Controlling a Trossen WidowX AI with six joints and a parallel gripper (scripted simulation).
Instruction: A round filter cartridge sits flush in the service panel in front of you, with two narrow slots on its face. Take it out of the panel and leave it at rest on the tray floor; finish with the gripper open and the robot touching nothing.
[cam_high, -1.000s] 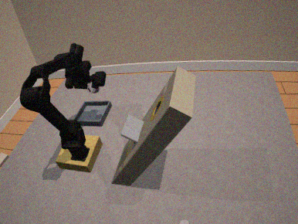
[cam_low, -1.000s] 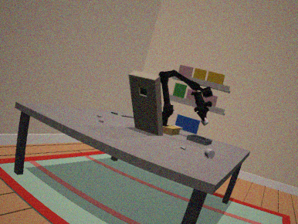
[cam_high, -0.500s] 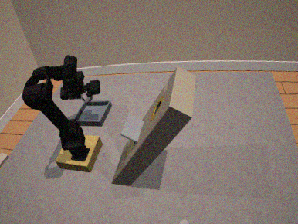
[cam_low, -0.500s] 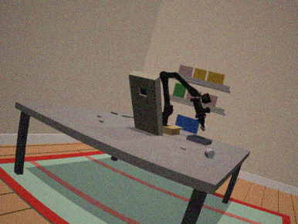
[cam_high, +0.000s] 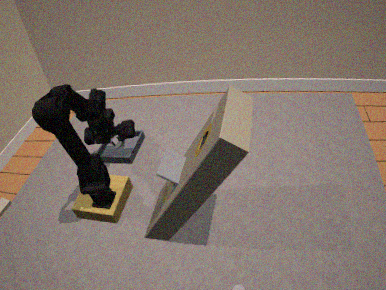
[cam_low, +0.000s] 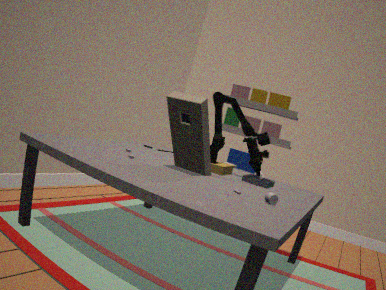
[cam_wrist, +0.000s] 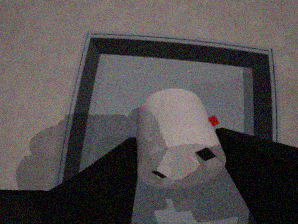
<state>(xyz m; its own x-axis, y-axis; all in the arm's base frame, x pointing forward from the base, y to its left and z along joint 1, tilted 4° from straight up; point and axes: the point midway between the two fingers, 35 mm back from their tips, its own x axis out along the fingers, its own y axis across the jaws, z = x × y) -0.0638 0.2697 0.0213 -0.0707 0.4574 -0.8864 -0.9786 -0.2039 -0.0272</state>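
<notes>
My gripper (cam_wrist: 176, 140) (cam_high: 119, 138) (cam_low: 258, 169) is shut on the white round filter cartridge (cam_wrist: 177, 123), which has two dark slots on its face and a small red mark on its side. I hold it low over the shallow dark-rimmed tray (cam_wrist: 174, 50) (cam_high: 128, 152) (cam_low: 260, 182), within the tray's outline. I cannot tell whether it touches the tray floor. The tall beige service panel (cam_high: 227, 125) (cam_low: 190, 135) stands to the right of the tray, with an empty dark opening (cam_high: 203, 138) in its face.
The arm's yellow base block (cam_high: 116, 199) (cam_low: 223, 168) stands next to the tray. A small grey ledge (cam_high: 172, 167) juts out from the panel's face, below the opening. A small white object (cam_low: 271, 198) lies near the table's front corner. A wall shelf (cam_low: 265, 105) with coloured boxes is behind the arm.
</notes>
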